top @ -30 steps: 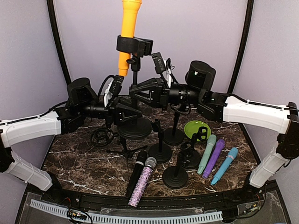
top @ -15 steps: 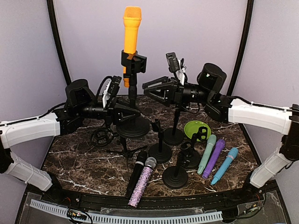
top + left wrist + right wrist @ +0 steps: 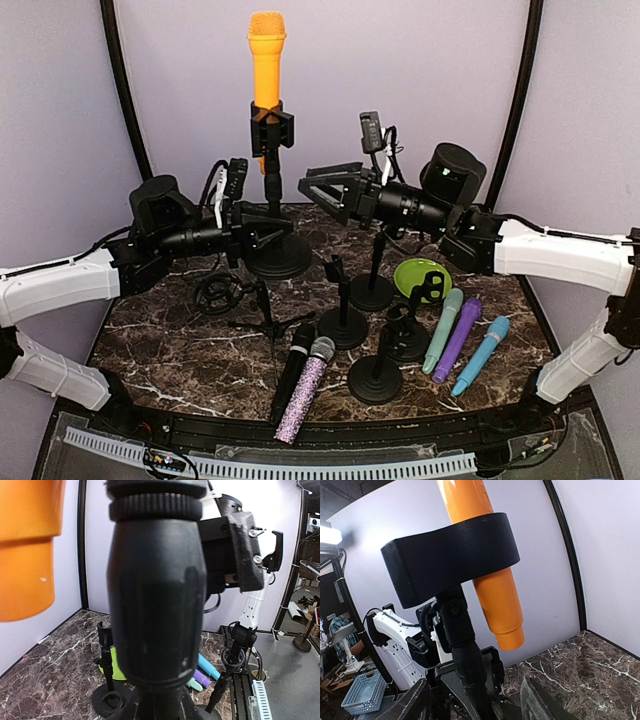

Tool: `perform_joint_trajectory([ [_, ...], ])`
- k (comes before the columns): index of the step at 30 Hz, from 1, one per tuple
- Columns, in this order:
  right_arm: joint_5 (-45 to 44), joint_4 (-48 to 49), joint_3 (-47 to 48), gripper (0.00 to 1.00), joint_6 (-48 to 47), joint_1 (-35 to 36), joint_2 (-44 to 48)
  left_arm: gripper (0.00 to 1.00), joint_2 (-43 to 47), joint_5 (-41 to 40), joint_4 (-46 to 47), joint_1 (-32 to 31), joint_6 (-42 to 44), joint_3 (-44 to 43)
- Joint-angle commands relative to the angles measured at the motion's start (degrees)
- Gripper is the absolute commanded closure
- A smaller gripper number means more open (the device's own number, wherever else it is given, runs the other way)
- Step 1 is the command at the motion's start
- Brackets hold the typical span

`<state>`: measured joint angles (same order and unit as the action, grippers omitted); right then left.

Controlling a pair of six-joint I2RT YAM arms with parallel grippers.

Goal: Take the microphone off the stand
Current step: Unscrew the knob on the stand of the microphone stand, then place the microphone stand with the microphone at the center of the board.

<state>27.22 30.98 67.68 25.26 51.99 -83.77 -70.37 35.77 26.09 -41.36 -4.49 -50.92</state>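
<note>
Upper centre: orange microphone [image 3: 266, 60] seated upright in stand [image 3: 273, 195] | left gripper [image 3: 264, 232] seemingly clamped on stand | right gripper [image 3: 310, 187] spread beside it

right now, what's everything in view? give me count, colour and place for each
orange microphone: one, orange, clipped upright in the tall stand
tall stand: one, black, held up off the table, left of centre
small stands: four, black, empty, centre right
tripod stand: one, black, left of centre
green dish: one, green, right, behind the small stands
loose microphones: five, lying flat; black and glittery purple front centre; mint, purple and blue right
table: one, dark marble, under everything
left claw: one, black, shut on the tall stand's pole
right claw: one, black, open, right of the pole below the clip
</note>
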Motion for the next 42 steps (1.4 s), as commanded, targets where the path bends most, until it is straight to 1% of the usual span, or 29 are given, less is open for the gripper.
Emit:
perform_joint_trajectory([
  [1, -8.83, -0.39, 0.26, 0.38, -3.62, 2.93, 0.69, 1.00, 2.75, -3.83, 4.85, -0.01, 1.37, -0.06],
  [3, -9.01, -0.18, 0.05, 0.37, -3.78, 3.03, 0.99, 1.00, 2.59, -3.18, 4.65, 0.00, 1.48, -0.29],
  [6, -9.10, -0.64, -0.30, 0.29, -4.78, 2.69, 2.17, 1.00, 2.06, -0.90, 4.24, -0.03, 1.50, -0.82],
  [8, -7.61, -1.07, -0.46, 0.24, -5.35, 2.10, 3.02, 1.00, 1.69, 1.14, 4.24, -0.01, 1.36, -1.19],
  [12, -2.59, 0.59, -2.23, 0.12, -5.13, -0.37, 5.52, 1.00, 0.84, 5.34, 3.61, -0.10, 2.09, -1.95],
  [13, -0.87, 0.97, -2.48, 0.09, -4.78, -1.34, 6.13, 1.00, 0.21, 7.36, 1.90, -0.16, 2.46, -3.04],
  [17, 6.43, 0.28, -1.36, 0.04, -4.45, -4.30, 8.10, 1.00, -1.60, 11.38, -2.53, -1.04, 4.09, -5.73],
  [20, 10.14, -1.27, -0.04, 0.02, -5.63, -5.57, 9.69, 1.00, -2.40, 13.94, -4.03, -1.66, 4.89, -6.72],
  [22, 11.46, -2.50, 1.04, 0.02, -6.56, -6.40, 10.72, 1.00, -3.32, 15.63, -6.81, -2.07, 6.58, -8.85],
  [23, 11.67, -3.13, 1.50, 0.01, -6.96, -6.94, 11.12, 1.00, -3.86, 15.95, -8.72, -2.59, 7.03, -9.29],
  [29, 12.25, -5.99, 4.03, 0.01, -9.12, -9.83, 12.51, 1.00, -4.70, 17.98, -11.76, -3.89, 8.50, -10.85],
  [35, 15.28, -10.48, 9.36, 0.01, -11.03, -11.46, 10.63, 1.00, -6.02, 19.84, -15.08, -4.82, 9.65, -12.69],
  [38, 19.58, -13.89, 13.54, 0.01, -11.80, -11.47, 8.23, 1.00, -6.82, 21.08, -15.86, -4.93, 9.57, -13.25],
  [42, 25.20, -14.76, 17.02, 0.01, -10.55, -11.47, 5.29, 1.00, -7.58, 21.51, -16.82, -4.98, 9.74, -13.82],
])
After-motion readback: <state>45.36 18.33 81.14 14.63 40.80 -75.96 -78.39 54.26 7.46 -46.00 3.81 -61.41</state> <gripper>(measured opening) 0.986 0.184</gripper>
